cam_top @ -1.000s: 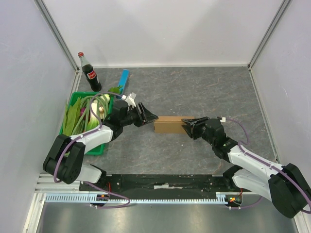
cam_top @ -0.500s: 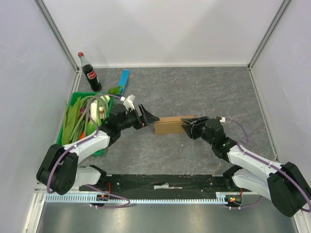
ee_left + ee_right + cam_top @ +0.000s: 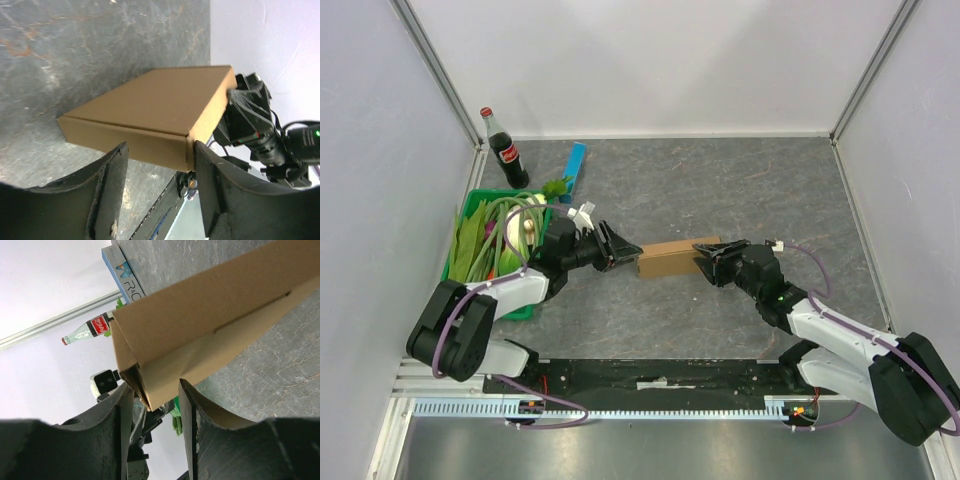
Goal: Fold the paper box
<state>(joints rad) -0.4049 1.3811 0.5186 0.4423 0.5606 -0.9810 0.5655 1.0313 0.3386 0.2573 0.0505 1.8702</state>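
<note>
Right hand [image 3: 705,262] clasps paper box [image 3: 668,258] (lid down); left hand [image 3: 631,248] gapes nearby

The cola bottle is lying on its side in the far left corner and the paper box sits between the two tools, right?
No: the top external view shows the cola bottle standing upright there. The paper box does sit between the left tool and right tool.

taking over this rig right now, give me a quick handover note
Left gripper: open, its fingers just off the paper box at its left end, holding nothing.
Right gripper: shut on the box's right end.
Box: held above the table, between the two arms.
Done: it reads as a closed, flat box.
Left: the corner by the right fingers looks open; check it, tuck, then release.
</note>
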